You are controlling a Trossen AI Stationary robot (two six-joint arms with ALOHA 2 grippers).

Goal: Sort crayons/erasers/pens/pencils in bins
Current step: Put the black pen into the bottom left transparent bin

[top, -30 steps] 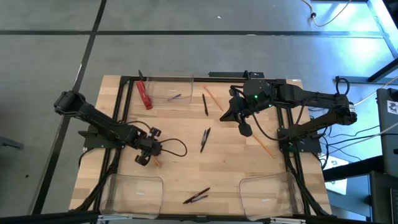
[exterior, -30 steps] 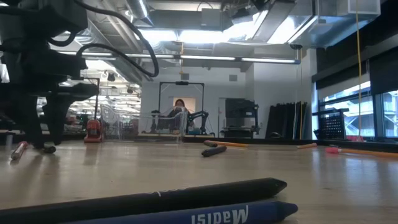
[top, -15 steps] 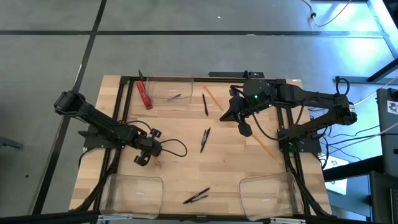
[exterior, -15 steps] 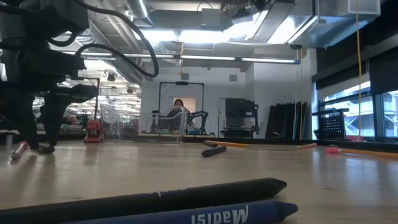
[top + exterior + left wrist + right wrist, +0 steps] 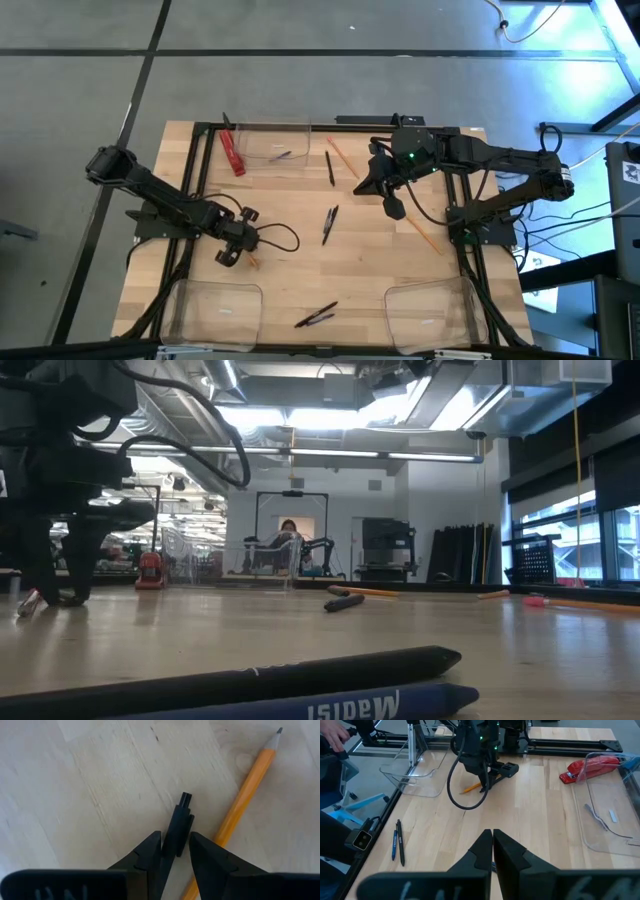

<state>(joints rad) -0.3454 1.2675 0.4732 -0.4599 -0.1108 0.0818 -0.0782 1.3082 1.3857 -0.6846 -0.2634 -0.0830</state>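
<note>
Left pincer (image 5: 175,851) pressing down at the desk's (image 5: 370,270) left side, fingers (image 5: 147,855) closing on a black pen (image 5: 176,832) lying flat on the wood, its tip poking out beyond them. Lying just beside that pen, on the same boards, an orange pencil (image 5: 240,807), sharpened end pointing away from the pincer. Right pincer (image 5: 394,208) hanging over the far-right part of the desk, clenched and carrying nothing, fingers (image 5: 482,851) meeting. Resting near the desk's middle, 2 more dark pens side by side; another (image 5: 329,167) lying farther back, beside the far bin (image 5: 300,135), with a second pencil (image 5: 343,156) angled next to it. Stretching toward the right edge, a third pencil (image 5: 424,234). Sitting at the near edge between the 2 front bins, left (image 5: 180,300) and right (image 5: 462,300), a black pen (image 5: 250,678) and a blue pen (image 5: 330,707) touching side by side. Holding a small bluish stick (image 5: 279,156), the far bin, with a red stapler (image 5: 233,153) at its left end. Standing at the left desk edge in the right wrist view, a person, a hand (image 5: 334,734) and dark-clothed legs showing.
</note>
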